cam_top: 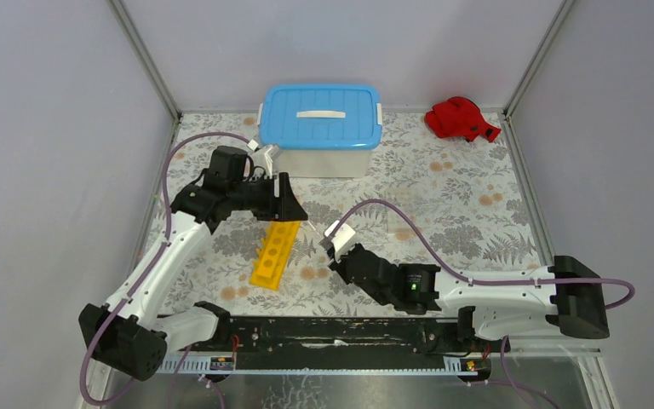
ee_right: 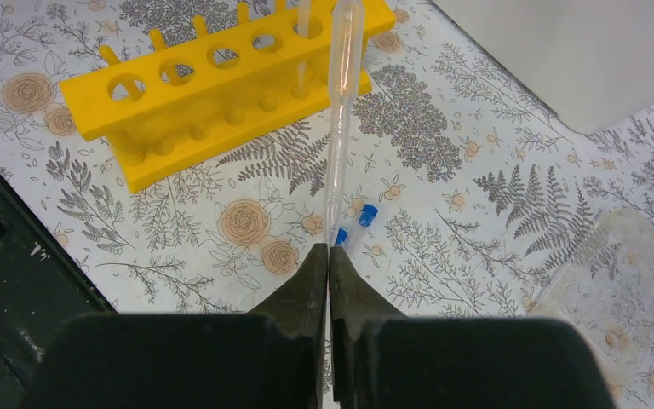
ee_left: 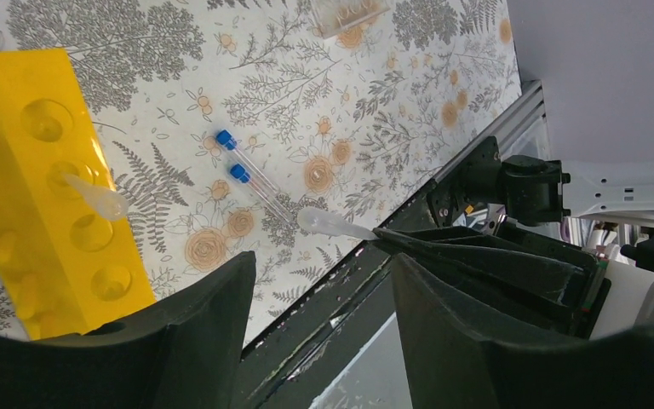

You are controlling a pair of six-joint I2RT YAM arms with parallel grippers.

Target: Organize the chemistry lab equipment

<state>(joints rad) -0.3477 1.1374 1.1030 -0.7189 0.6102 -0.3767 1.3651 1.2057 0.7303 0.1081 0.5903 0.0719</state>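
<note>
White tub (cam_top: 321, 128) with a blue lid at the back of the table (cam_top: 477, 213), red cloth (cam_top: 461, 119) in the far right corner; both well clear of the work. Yellow rack (ee_right: 221, 81) sits mid-table with one clear pipette (ee_left: 94, 194) in a hole. Two blue-capped tubes (ee_left: 251, 179) lie on the table beside it, just by the right tool (ee_right: 329, 249). Right tool is clamped tight on a second pipette (ee_right: 341, 102), gripping its stem. Left tool (ee_left: 319, 264) is part open and empty, near the rack's far end.

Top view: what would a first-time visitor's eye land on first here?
Probably the bright blue lid of the white tub at the back, then the red cloth in the far right corner. Mid-table sits a yellow rack, beside which the right gripper pinches a clear pipette.
</note>
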